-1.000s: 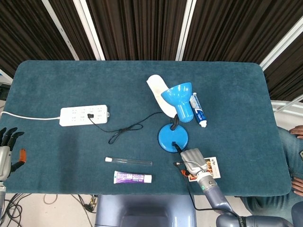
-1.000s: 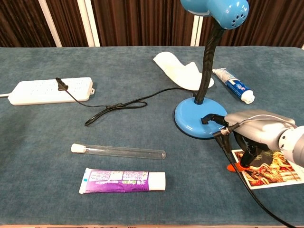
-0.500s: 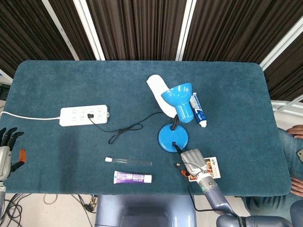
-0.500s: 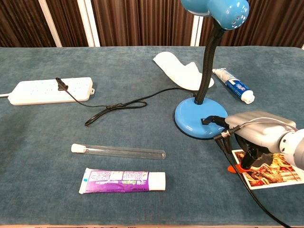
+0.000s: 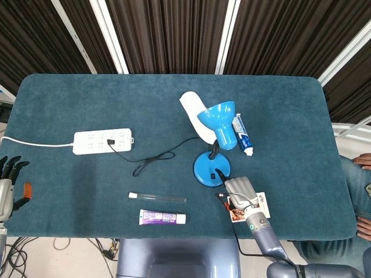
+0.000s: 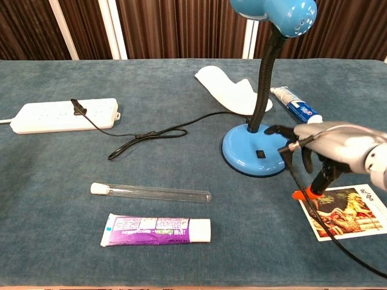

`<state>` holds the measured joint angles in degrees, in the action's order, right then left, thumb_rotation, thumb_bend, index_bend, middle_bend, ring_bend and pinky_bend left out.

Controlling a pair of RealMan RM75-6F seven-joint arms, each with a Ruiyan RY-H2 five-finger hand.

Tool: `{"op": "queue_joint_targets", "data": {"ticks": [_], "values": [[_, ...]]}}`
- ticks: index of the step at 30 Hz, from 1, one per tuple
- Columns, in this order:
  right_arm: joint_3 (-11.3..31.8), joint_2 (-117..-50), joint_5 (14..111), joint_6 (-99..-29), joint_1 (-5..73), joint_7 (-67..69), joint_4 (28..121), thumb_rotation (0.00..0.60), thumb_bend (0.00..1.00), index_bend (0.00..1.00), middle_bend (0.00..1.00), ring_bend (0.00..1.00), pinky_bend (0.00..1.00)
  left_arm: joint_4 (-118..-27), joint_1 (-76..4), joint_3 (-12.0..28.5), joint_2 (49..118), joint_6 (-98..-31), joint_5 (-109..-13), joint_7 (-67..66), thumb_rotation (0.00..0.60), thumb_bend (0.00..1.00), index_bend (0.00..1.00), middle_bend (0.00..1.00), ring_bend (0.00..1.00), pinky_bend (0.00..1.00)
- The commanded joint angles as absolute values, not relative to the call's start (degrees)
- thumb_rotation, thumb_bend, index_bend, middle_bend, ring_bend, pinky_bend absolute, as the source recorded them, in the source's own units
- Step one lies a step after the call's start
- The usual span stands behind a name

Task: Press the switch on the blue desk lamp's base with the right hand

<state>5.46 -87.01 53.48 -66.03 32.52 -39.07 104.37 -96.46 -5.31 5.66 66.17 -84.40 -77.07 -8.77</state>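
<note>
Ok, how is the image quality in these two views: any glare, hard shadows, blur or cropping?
Head view: even, soft light on the table, sharp throughout, faint shadows only, the left robot hand cut by the frame edge. Chest view: sharp, a small highlight on the blue lamp's shade, which is cropped at the top; but the right robot hand shows motion blur beside the lamp base.

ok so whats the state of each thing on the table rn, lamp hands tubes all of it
blue desk lamp: upright, plugged into the strip, not visibly lit
switch: uncovered, not touched
right hand: raised beside the base, empty
left hand: above the table's left end, fingers apart, empty
power strip: one plug in
test tube: lying flat, capped
purple tube: lying flat
blue-and-white tube: lying flat
</note>
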Motion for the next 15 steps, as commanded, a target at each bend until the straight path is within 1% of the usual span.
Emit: {"op": "queue_joint_targets", "data": {"ticks": [1, 2, 5, 6, 8, 11, 13, 15], "values": [[6.0, -80.8, 53.2, -70.2, 30.1, -38.2, 112.3, 0.600, 0.25, 0.00, 0.33, 0.43, 1.00, -96.3, -5.2, 5.9, 66.4, -84.9, -77.2, -8.8, 0.600, 0.53, 0.22, 0.10, 0.01, 0.00], [5.7, -79.2, 53.4, -71.1, 29.5, -38.2, 114.0, 0.600, 0.25, 0.00, 0.32, 0.41, 1.00, -96.3, -5.2, 5.9, 66.5, -85.1, -77.2, -8.8, 0.600, 0.53, 0.22, 0.10, 0.01, 0.00], [4.0, -74.5, 56.5, -74.2, 27.3, -38.1, 117.8, 0.600, 0.25, 0.00, 0.25, 0.33, 1.00, -96.3, -5.1, 5.9, 66.6, -85.2, -77.2, -9.0, 0.600, 0.53, 0.22, 0.10, 0.01, 0.00], [2.9, -72.7, 58.6, -75.5, 26.2, -38.0, 118.5, 0.600, 0.25, 0.00, 0.23, 0.29, 1.00, -96.4, -5.1, 5.9, 66.6, -85.1, -77.1, -8.9, 0.600, 0.53, 0.22, 0.10, 0.01, 0.00], [0.8, -69.8, 62.9, -77.6, 24.0, -36.3, 118.8, 0.600, 0.25, 0.00, 0.20, 0.24, 1.00, -96.5, -5.2, 6.0, 66.5, -85.1, -77.0, -8.7, 0.600, 0.53, 0.22, 0.10, 0.01, 0.00], [-1.6, -66.4, 70.0, -80.6, 20.3, -29.2, 117.3, 0.600, 0.25, 0.00, 0.15, 0.18, 1.00, -96.5, -5.2, 6.2, 66.5, -85.0, -76.7, -8.6, 0.600, 0.53, 0.22, 0.10, 0.01, 0.00], [-3.0, -64.9, 75.1, -84.8, 17.1, -24.7, 114.0, 0.600, 0.25, 0.00, 0.11, 0.12, 1.00, -96.6, -5.2, 6.2, 66.5, -84.9, -76.6, -8.6, 0.600, 0.53, 0.22, 0.10, 0.01, 0.00], [-4.2, -64.3, 78.5, -87.8, 14.9, -22.8, 110.8, 0.600, 0.25, 0.00, 0.09, 0.10, 1.00, -96.7, -5.3, 6.1, 66.5, -84.7, -76.6, -8.8, 0.600, 0.53, 0.22, 0.10, 0.01, 0.00]]}}
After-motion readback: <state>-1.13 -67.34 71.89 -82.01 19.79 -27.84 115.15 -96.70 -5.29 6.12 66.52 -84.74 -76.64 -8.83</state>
